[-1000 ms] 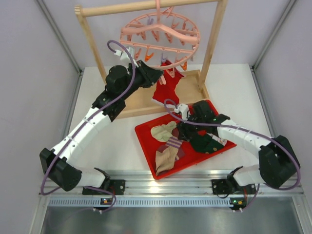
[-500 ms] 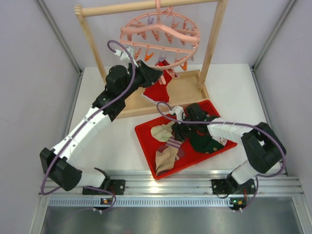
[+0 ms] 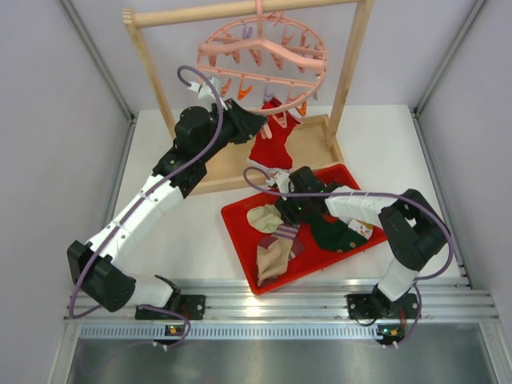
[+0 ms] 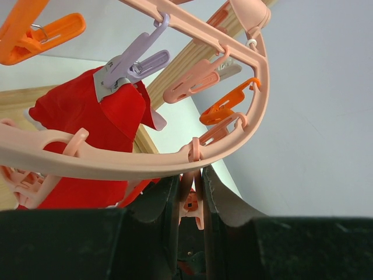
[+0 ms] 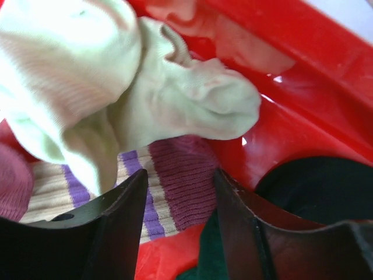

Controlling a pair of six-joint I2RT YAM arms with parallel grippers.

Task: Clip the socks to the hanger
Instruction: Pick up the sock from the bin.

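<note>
**Right hand open over the tray, left hand pinching a peg**

Nearest my bases, the red tray [image 3: 238, 224] sits askew on the near right part of the table [image 3: 176, 240]. At least four socks lie in it. A tan sock and a purple-striped one are toward the tray's near left corner. A cream sock [image 5: 87, 76] lies just beyond them, and a dark green sock [image 3: 334, 234] is on the right side. My right gripper [image 5: 179, 172] hangs low over the tray's left half with its fingers parted and nothing held. The striped sock's purple cuff shows in the gap, and the cream sock lies just ahead of the tips.

Farther back, the wooden rack [image 3: 354, 56] stands toward the table's far edge. A red sock [image 3: 272, 146] hangs above its base, caught by a purple peg [image 4: 137, 61] on the pink hanger [image 4: 105, 166], which hangs from the rack's top bar. My left gripper [image 4: 190, 178] is raised to the hanger's near rim. Its fingers are almost closed, squeezing a pink peg [image 4: 191, 205] that dangles from the ring just beside the red sock.
</note>
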